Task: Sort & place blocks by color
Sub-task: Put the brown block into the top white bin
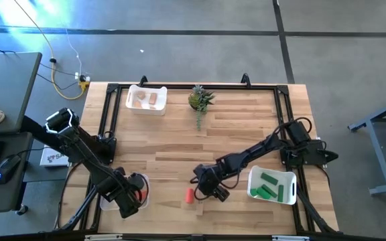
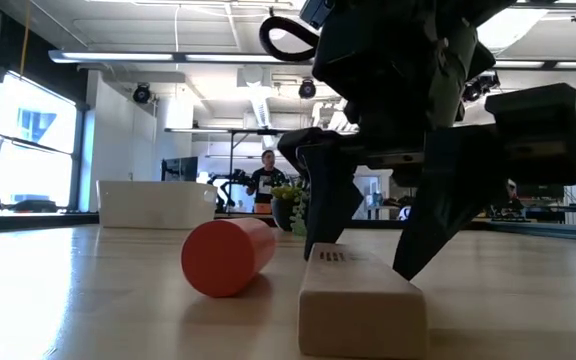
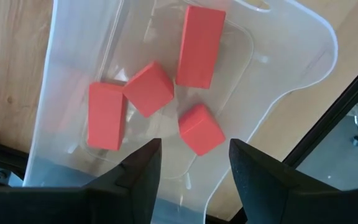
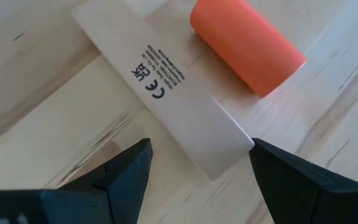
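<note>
The tan bar (image 4: pixel 166 93) lies flat on the table (image 1: pixel 179 144) near its front edge, printed face up, with the red cylinder (image 4: pixel 247 45) just beside one end; whether the two touch cannot be told. The right gripper (image 4: pixel 197 171) hangs just over the bar's far end, its fingers (image 4: pixel 126 171) spread wide to either side and holding nothing. The step in hand looks like picking this bar up to carry it to the tan bin (image 1: pixel 146 107) at the back left of the table, where other tan blocks (image 1: pixel 148 99) lie. To do it well, the gripper should come down with its fingers straddling the bar's narrow width, not its length, and centred a little nearer the bar's middle so it will not tip when lifted; the fingers must stay clear of the cylinder, which could roll if nudged. The green bin (image 1: pixel 254 191) at front right holds green blocks (image 1: pixel 271 185). The left gripper (image 3: pixel 191 165) waits over the clear bin (image 3: pixel 303 68) at front left, fingers parted and empty, above four red blocks (image 3: pixel 148 88) already lying inside.
</note>
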You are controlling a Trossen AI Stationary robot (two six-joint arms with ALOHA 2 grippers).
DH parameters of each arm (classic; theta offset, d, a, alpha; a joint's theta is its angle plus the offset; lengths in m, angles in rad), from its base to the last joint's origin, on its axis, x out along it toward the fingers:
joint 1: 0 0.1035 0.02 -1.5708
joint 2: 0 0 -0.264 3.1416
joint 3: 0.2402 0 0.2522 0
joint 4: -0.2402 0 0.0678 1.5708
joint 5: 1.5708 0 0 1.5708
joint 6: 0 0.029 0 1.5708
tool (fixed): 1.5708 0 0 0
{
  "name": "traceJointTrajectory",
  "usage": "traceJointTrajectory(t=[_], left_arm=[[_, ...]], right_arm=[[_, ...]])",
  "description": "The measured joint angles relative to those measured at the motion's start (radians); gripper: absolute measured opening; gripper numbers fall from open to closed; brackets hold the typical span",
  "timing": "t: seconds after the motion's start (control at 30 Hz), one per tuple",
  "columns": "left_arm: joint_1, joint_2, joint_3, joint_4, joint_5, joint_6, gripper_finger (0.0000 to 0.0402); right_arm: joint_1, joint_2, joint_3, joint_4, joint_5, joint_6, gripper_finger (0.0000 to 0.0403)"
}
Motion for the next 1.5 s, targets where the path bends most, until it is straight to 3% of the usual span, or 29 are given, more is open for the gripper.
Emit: traceJointTrajectory(t=[0.43, 0.97, 1.5], left_arm=[[0.000, 0.000, 0.000, 0.000, 0.000, 0.000, 0.0174], [0.000, 0.000, 0.000, 0.000, -0.015, -0.001, 0.0174], [0.000, 0.001, 0.000, 0.003, -0.057, -0.001, 0.0174]], right_arm=[[0.012, -0.034, -0.005, -0.044, 0.081, 0.047, 0.0261], [0.016, -0.047, 0.032, 0.017, 0.058, -0.122, 0.0261], [0.013, -0.018, 0.095, -0.123, 0.062, -0.270, 0.0261]])
